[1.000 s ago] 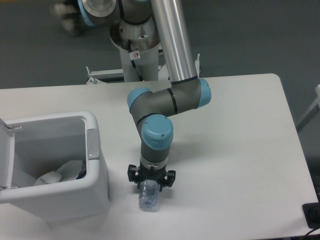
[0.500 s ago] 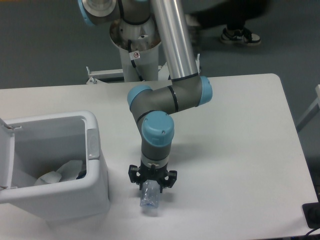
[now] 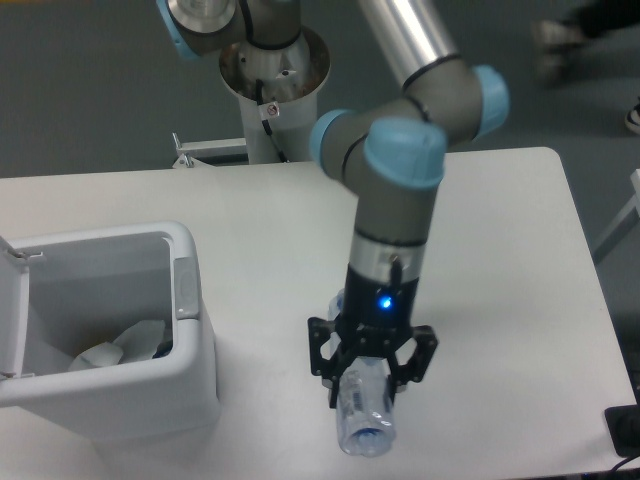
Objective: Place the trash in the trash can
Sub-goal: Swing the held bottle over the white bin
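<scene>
My gripper (image 3: 369,388) hangs above the table's front middle, pointing down and shut on the clear plastic bottle (image 3: 365,415). The bottle's lower end with a blue spot faces the camera below the fingers. The white trash can (image 3: 192,375) stands at the front left, well to the left of the gripper, with its lid (image 3: 10,310) swung open. Inside it lies a whitish wrapper (image 3: 122,343) beside something dark.
The arm's base column (image 3: 272,85) stands behind the table's far edge. A person's shoes (image 3: 553,35) show on the floor at the top right. A dark object (image 3: 625,430) sits off the table's front right corner.
The arm has lifted the bottle off the table and swung right and toward the camera, so gripper and bottle look larger. A blue light now shows on the wrist.
</scene>
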